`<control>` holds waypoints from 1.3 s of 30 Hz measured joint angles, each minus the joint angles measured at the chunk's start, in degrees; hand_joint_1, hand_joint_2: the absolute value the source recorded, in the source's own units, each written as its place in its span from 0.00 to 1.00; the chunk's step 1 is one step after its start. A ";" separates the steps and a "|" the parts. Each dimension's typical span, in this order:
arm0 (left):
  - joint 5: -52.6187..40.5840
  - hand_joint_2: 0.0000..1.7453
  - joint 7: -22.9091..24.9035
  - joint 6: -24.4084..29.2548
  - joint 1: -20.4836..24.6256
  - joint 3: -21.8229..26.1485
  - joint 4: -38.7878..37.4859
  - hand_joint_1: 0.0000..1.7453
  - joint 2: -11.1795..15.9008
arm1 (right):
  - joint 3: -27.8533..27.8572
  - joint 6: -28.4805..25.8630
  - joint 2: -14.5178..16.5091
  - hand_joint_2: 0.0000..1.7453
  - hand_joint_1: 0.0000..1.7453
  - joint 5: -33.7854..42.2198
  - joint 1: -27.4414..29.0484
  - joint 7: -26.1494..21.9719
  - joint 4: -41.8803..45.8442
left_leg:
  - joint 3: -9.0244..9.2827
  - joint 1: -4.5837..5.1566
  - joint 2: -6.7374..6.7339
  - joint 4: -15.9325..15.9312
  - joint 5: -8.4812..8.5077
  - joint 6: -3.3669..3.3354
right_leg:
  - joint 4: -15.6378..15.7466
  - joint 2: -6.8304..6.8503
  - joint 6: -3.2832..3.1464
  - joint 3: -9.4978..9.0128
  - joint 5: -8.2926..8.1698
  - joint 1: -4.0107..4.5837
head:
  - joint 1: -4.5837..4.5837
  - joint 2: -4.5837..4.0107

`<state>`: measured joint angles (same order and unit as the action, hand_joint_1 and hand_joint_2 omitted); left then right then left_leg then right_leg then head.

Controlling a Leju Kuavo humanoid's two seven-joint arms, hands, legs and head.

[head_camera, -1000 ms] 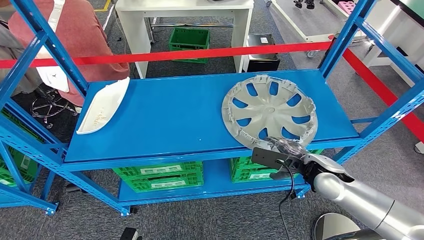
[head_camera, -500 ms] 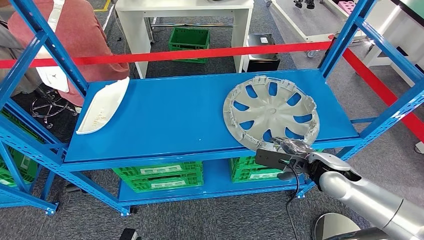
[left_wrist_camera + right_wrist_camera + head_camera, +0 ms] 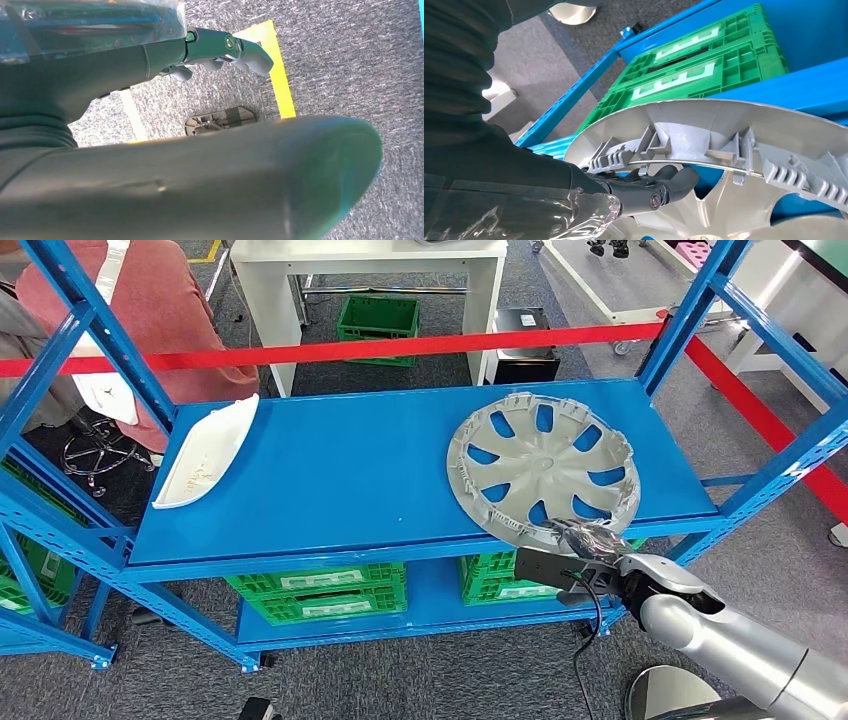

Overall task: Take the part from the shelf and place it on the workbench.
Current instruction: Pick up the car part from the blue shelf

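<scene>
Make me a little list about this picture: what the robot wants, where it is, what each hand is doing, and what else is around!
wanted part: grey wheel cover
where: right side of the blue shelf, near edge sticking out over the front
right hand: at the cover's near rim, fingers hooked on it
left hand: hanging over grey floor, holding nothing
also on shelf: white plastic part, far left
below: green crates
behind: red tape, white table

No legible text or labels anywhere.
</scene>
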<state>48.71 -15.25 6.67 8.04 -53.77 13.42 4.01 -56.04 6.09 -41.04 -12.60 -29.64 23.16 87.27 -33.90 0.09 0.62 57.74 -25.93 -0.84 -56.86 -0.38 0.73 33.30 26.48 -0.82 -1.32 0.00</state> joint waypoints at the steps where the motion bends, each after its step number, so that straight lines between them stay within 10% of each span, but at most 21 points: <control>1: -0.01 0.00 0.00 0.00 0.00 0.00 0.00 0.00 0.03 | 0.22 -0.29 0.00 1.00 0.00 -0.13 0.30 -0.38 -0.15 | 0.00 0.00 0.00 0.00 0.00 0.00 | 0.00 0.00 0.00 0.00 0.00 0.00 | 0.01 0.00; 16: -0.18 0.00 0.09 0.07 -0.05 -0.02 0.00 0.00 0.21 | 3.83 -2.67 1.27 1.00 0.00 -2.01 4.33 -4.41 -2.98 | 0.25 0.00 0.00 -0.01 -0.05 0.02 | 0.03 -0.01 0.01 -0.26 0.01 0.00 | 0.01 0.00; 18: -0.22 0.00 0.13 0.07 -0.04 -0.02 0.00 0.00 0.21 | 4.22 -2.94 1.53 1.00 0.16 -2.04 4.69 -4.85 -3.38 | 0.35 0.00 0.00 -0.01 -0.08 0.02 | 0.04 -0.02 -0.01 -0.35 0.04 0.00 | 0.00 0.00; 23: -0.39 0.00 0.14 0.07 -0.04 -0.04 0.00 0.00 0.26 | 5.18 -3.73 2.10 1.00 0.94 -2.12 5.48 -5.65 -4.05 | 0.46 0.00 0.00 -0.01 -0.08 0.02 | 0.05 -0.01 -0.04 -0.47 0.07 0.00 | -0.01 0.00; 39: -0.78 0.00 0.15 0.11 -0.05 -0.07 0.05 0.00 0.58 | 7.87 -4.51 2.97 1.00 0.91 -2.80 6.85 -5.87 -4.80 | 0.76 -0.02 0.00 -0.01 -0.18 0.07 | 0.07 0.00 -0.03 -0.73 0.20 0.02 | 0.09 0.00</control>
<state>47.93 -15.09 6.78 8.00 -53.83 13.47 4.59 -48.17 1.57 -38.07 -15.40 -22.79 17.28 82.47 -33.14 0.07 0.62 57.73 -26.11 -0.77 -56.80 -0.38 0.71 32.57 26.68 -0.80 -1.23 0.00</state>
